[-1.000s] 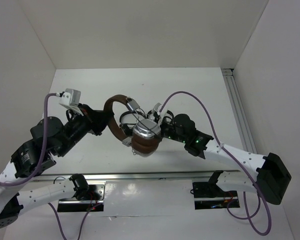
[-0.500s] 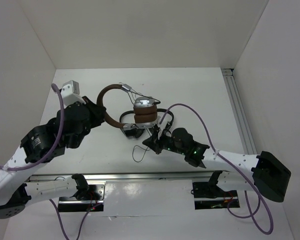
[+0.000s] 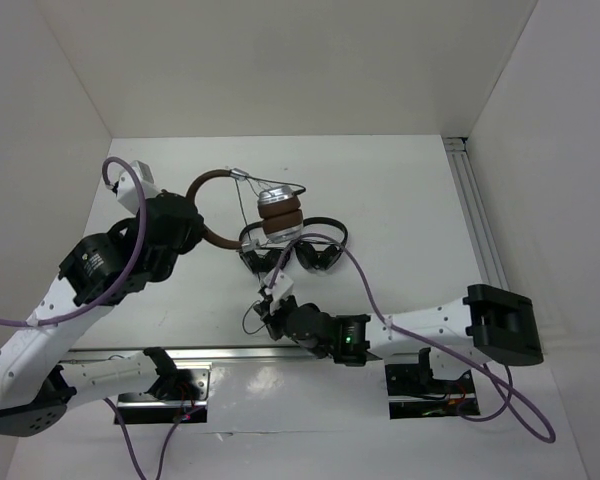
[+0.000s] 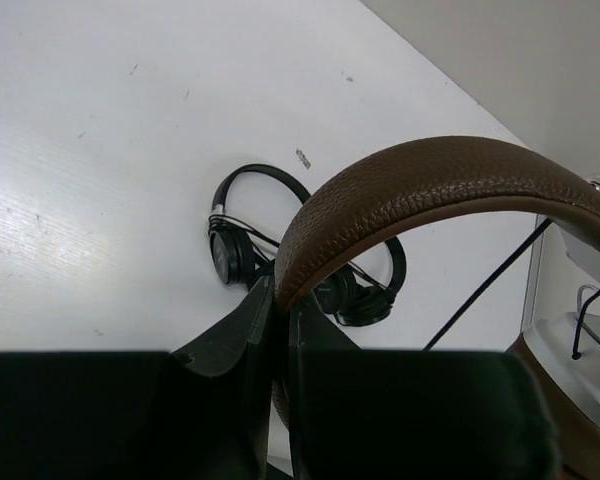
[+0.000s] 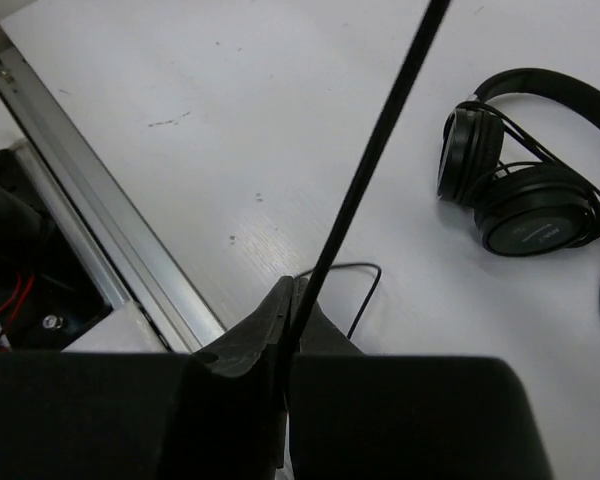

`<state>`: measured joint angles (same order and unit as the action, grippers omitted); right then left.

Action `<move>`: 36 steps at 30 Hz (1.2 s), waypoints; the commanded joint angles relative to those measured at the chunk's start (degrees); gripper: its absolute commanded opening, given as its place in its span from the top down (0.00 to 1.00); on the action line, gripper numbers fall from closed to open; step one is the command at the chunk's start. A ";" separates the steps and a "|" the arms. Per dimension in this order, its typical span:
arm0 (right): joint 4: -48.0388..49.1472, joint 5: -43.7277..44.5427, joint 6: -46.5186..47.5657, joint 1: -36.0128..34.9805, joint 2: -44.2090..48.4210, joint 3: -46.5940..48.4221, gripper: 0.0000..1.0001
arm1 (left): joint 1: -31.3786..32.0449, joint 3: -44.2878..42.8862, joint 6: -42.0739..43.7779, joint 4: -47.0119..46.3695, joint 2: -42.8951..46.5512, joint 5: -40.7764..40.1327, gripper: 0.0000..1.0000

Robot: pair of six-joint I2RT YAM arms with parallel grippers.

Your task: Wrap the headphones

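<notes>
The headphones [image 3: 215, 183] have a brown headband, silver ear cups and brown pads [image 3: 279, 215], and hang above the table. My left gripper [image 3: 197, 228] is shut on the headband [image 4: 420, 180] at its lower left. A silver cup [image 4: 570, 350] shows at the right edge of the left wrist view. The thin dark cable [image 3: 288, 262] runs taut from the cups down to my right gripper [image 3: 263, 311], which is shut on the cable [image 5: 365, 170] low near the table's front edge. A slack loop of cable [image 5: 365, 285] hangs from the jaws.
Two smaller all-black headphones [image 3: 292, 246] lie on the table under the cups; they also show in the left wrist view [image 4: 242, 240] and the right wrist view [image 5: 525, 195]. A metal rail [image 3: 310, 352] runs along the near edge and another rail [image 3: 477, 215] along the right side.
My right gripper has slid down the cable toward the near edge, pulling it taut. My left gripper has moved the headphones down and to the side; the cups now hang over the black headphones.
</notes>
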<state>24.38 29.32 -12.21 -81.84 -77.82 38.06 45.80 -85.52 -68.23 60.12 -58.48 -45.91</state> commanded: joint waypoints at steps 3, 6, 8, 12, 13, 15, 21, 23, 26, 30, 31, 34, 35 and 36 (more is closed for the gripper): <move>-1.27 3.12 1.13 -2.44 -6.28 4.55 0.95 | -1.50 -1.32 -5.16 -9.23 1.09 -0.76 1.00; -1.79 -0.21 2.88 -2.97 -7.52 6.58 0.85 | -2.82 -0.10 -3.93 -9.23 0.56 -1.37 1.00; 0.29 -3.29 4.82 -3.58 -8.05 7.29 0.83 | -3.61 0.61 -3.93 -9.23 0.56 -1.37 1.00; 4.97 -8.66 6.75 -3.59 -8.05 6.67 0.98 | -5.80 2.45 -2.79 -9.84 0.56 -0.24 1.00; 4.97 -8.67 6.76 -3.59 -8.05 6.67 1.00 | -5.81 2.46 -1.92 -10.54 0.56 -0.23 1.00; 4.97 -7.88 7.28 -4.29 -8.05 6.67 1.00 | -7.04 2.99 -0.69 -10.55 1.08 -0.23 1.00; -0.46 4.30 7.29 -8.94 -7.52 7.46 1.00 | -12.73 4.04 5.47 -11.60 -0.06 0.73 1.00; -3.27 8.89 7.29 -10.96 -7.52 8.86 1.00 | -14.24 5.35 6.78 -12.12 -0.58 0.73 1.00; -8.90 17.85 7.29 -14.83 -7.00 11.50 1.00 | -16.88 7.73 10.82 -12.92 -1.11 0.73 1.00; -18.81 25.95 8.42 -18.87 -5.42 16.68 1.00 | -17.41 10.01 17.32 -13.45 -2.61 1.53 1.00; -20.85 27.44 8.43 -18.88 -5.41 19.48 1.00 | -17.41 10.54 18.64 -13.45 -2.61 2.31 1.00; -27.71 32.89 11.58 -20.11 -4.27 23.18 1.00 | -17.41 12.38 23.39 -12.83 -3.13 3.89 1.00; -28.94 34.99 12.37 -20.11 -4.27 25.11 1.00 | -17.41 12.39 24.62 -12.83 -3.13 4.51 1.00; -29.91 35.97 14.82 -20.11 -2.70 25.83 1.00 | -17.41 13.43 25.50 -12.83 -2.44 5.30 1.00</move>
<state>1.54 56.18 -1.54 -101.43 -84.93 59.33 28.69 -72.53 -47.75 52.27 -62.39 -41.71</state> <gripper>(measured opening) 0.043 0.187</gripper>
